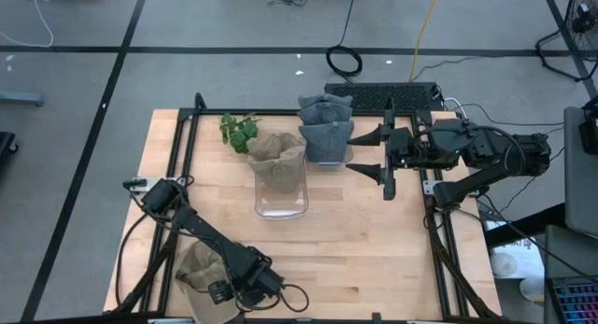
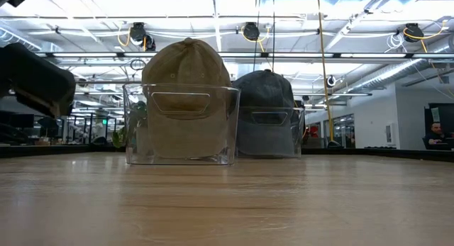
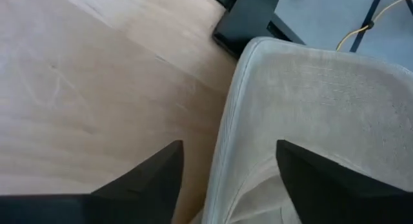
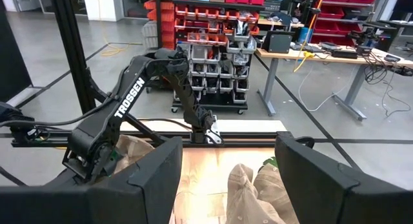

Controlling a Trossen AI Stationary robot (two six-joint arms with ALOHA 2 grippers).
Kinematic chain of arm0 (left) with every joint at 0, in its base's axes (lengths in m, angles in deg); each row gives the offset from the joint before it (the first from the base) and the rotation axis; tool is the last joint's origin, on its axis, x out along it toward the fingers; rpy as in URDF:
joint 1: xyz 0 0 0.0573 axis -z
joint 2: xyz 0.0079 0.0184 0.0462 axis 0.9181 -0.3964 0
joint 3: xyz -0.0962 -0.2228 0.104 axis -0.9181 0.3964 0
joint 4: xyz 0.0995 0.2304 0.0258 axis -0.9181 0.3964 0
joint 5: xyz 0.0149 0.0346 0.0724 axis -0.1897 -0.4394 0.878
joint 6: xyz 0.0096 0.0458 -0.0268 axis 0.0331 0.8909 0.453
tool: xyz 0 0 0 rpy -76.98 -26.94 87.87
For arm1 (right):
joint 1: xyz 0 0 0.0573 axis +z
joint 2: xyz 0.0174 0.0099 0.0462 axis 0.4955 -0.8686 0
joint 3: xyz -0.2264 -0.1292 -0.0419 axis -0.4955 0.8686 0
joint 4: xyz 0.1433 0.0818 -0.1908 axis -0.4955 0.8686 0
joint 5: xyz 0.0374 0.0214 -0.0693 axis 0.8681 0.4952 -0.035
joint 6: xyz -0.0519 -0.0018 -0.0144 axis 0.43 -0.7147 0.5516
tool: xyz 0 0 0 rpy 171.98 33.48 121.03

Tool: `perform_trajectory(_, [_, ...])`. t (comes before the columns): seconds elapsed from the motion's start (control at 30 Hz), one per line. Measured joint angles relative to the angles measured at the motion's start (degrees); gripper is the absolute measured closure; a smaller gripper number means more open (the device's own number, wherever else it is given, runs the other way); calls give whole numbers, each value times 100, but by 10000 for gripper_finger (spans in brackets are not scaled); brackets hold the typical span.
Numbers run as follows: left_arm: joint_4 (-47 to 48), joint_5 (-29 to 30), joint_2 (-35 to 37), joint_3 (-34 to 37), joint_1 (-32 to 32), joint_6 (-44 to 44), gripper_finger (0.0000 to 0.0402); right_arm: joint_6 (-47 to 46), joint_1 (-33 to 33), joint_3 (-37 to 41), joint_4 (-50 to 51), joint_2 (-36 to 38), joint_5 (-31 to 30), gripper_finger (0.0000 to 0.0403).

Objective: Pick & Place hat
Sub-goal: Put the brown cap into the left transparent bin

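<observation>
A beige hat [image 1: 198, 271] lies on the table's near left corner. My left gripper [image 1: 220, 290] is low over it and open. In the left wrist view its two fingers stand apart at the hat's curved edge [image 3: 240, 101], one finger [image 3: 151, 175] over bare wood, the other [image 3: 319, 179] over the hat's cloth. A tan hat [image 1: 277, 154] sits on a clear bin [image 1: 281, 195] at mid table. Grey hats [image 1: 325, 128] are stacked in a second bin behind it. My right gripper [image 1: 349, 153] is open, held level beside the grey hats and pointing toward the table's left. My left gripper comes at the beige hat from above, with its fingers on either side of the hat's edge [image 3: 232, 121]. Whether a finger touches the cloth, I cannot tell. The hat lies flat on the table.
A green plant sprig [image 1: 240, 130] lies left of the tan hat near the far edge. In the low view the tan hat [image 2: 186, 97] and a grey hat [image 2: 266, 108] stand in their clear bins. Bare wood [image 1: 374, 240] spans the table's near middle and right. Black frame rails [image 1: 182, 175] run along the sides.
</observation>
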Motion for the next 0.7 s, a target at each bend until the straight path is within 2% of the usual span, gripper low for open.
perform_trajectory(0.2, [-166, -60, 9, 203, 1, 138, 231, 0, 0, 1, 1, 0, -1, 165])
perform_trajectory(0.43, [-112, -85, 20, 321, -16, 125, 377, 0, 0, -1, 1, 0, -5, 165])
perform_trajectory(0.53, [-67, -36, 33, 310, -35, -82, 387, -3, 0, -1, 1, 0, -5, 165])
perform_trajectory(0.7, [442, 610, 296, 2, -101, -56, 393, -186, 0, 1, 1, 0, -3, 165])
